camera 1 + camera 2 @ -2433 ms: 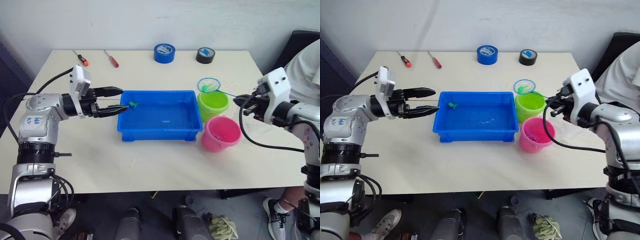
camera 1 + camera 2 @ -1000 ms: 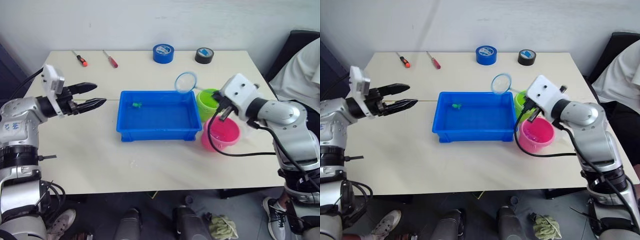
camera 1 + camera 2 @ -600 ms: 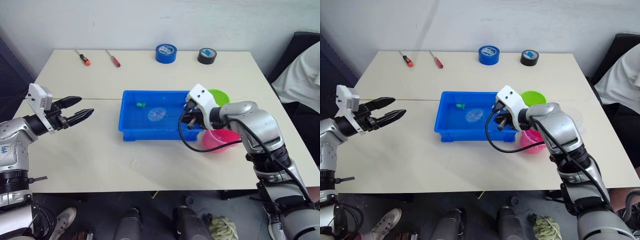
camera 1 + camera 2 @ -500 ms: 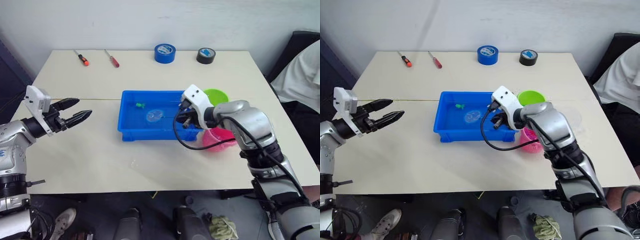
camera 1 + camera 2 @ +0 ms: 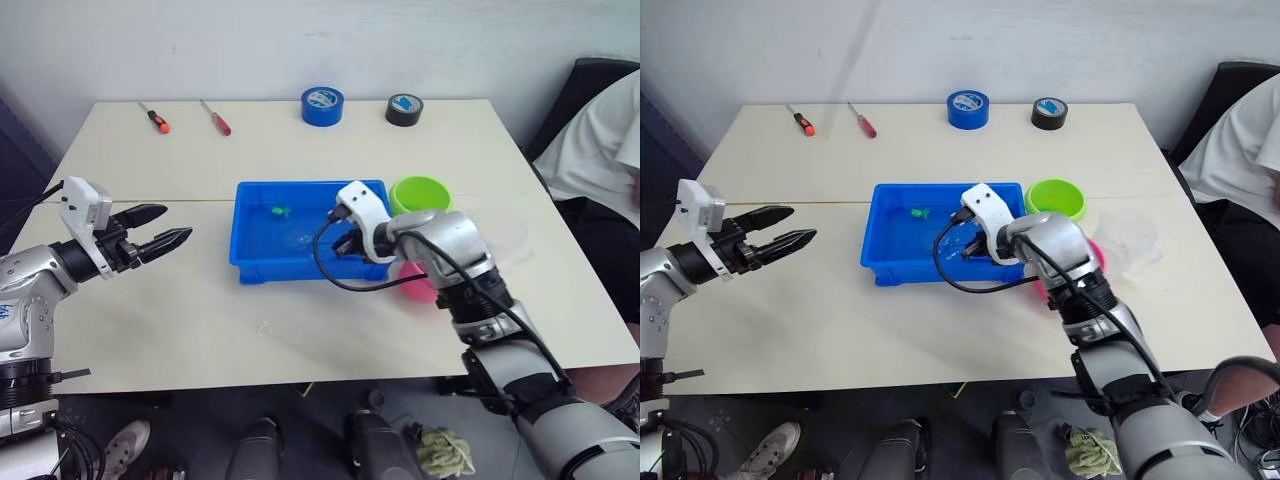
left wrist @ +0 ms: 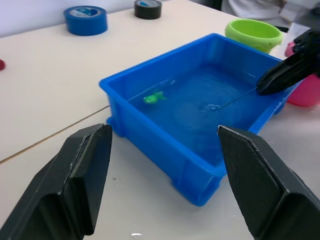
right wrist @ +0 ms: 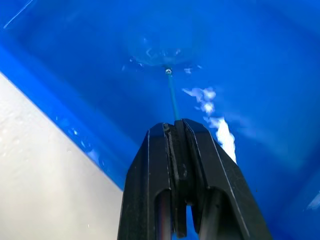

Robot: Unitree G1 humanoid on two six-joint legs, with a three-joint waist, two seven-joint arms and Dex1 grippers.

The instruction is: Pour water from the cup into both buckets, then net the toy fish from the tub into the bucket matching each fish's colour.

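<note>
One green fish (image 6: 154, 98) lies in the tub (image 5: 262, 268); the right claw (image 7: 176, 131) grips the net (image 7: 172, 97); the left claw (image 5: 168, 226) is wide; two buckets (image 5: 420, 192) stand nearby.

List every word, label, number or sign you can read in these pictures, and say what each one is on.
None can be read.
Blue tape roll: a white label on its top face, print too small to make out.
Black tape roll: a pale label on top, also too small to read.
Left arm: blue marks on the grey casing, blurred and unreadable.
Blue tub, green bucket and clear cup: no readable markings.
</note>
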